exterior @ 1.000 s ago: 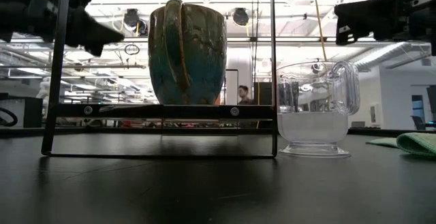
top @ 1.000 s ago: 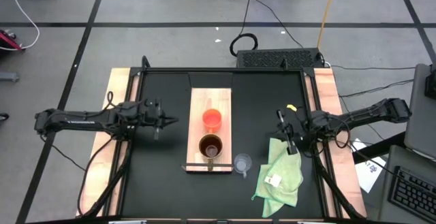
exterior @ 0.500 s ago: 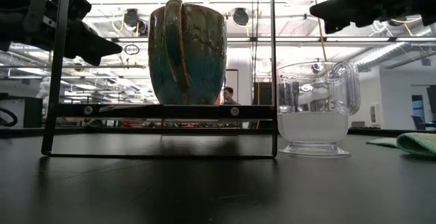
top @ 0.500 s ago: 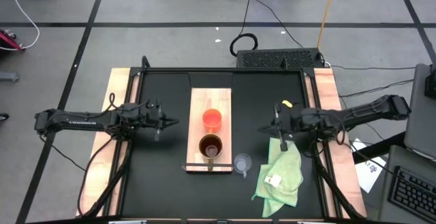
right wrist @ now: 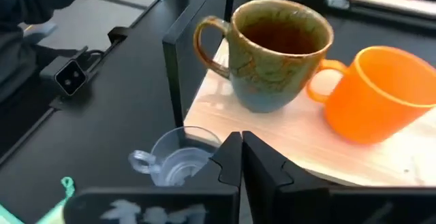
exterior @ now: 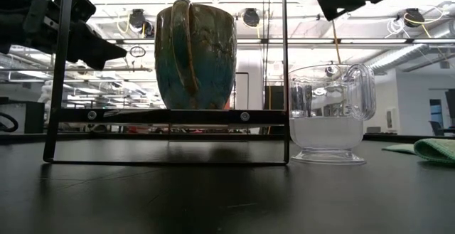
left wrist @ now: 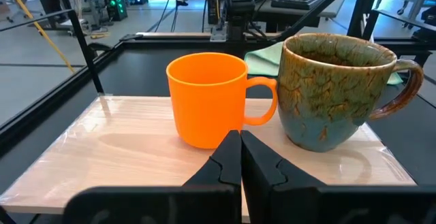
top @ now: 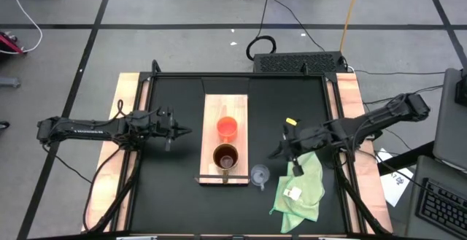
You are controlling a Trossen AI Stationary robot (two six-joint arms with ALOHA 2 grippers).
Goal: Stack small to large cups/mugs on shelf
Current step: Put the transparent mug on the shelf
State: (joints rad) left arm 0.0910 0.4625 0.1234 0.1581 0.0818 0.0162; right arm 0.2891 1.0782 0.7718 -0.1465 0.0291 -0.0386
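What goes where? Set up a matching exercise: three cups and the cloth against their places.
Things:
1. brown mug
2. orange mug
3. glass cup
4. green cloth

Places:
A. on the black tabletop, just off the shelf's corner
B. mid-shelf
C. under the right arm
D. on the shelf, near its dark strip

Pairs: 1-D, 2-B, 3-A, 4-C

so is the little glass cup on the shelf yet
No. The glass cup stands upright on the black tabletop, beside the shelf.
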